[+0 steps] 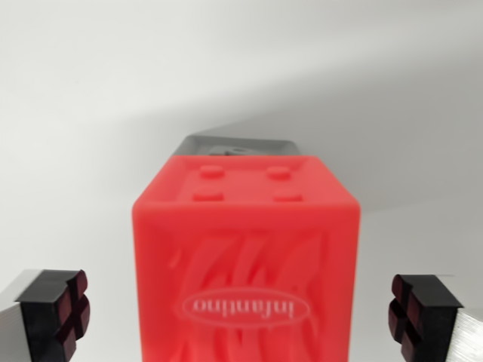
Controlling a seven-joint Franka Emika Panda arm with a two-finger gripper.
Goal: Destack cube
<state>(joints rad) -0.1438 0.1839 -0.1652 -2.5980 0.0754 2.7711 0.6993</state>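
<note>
A red cube (245, 249) with several studs on top and an upside-down white "infantino" logo on its near face fills the middle of the wrist view. Behind and under it a grey cube (235, 145) shows only as a thin strip past the red top edge. My gripper (245, 317) is open, its black fingers (56, 313) with dark red pads standing on either side of the red cube's lower part, with a gap left on each side. The fingers do not touch the cube.
A plain white surface (90, 90) lies all around the cubes, with a soft shadow across the wrist view's right.
</note>
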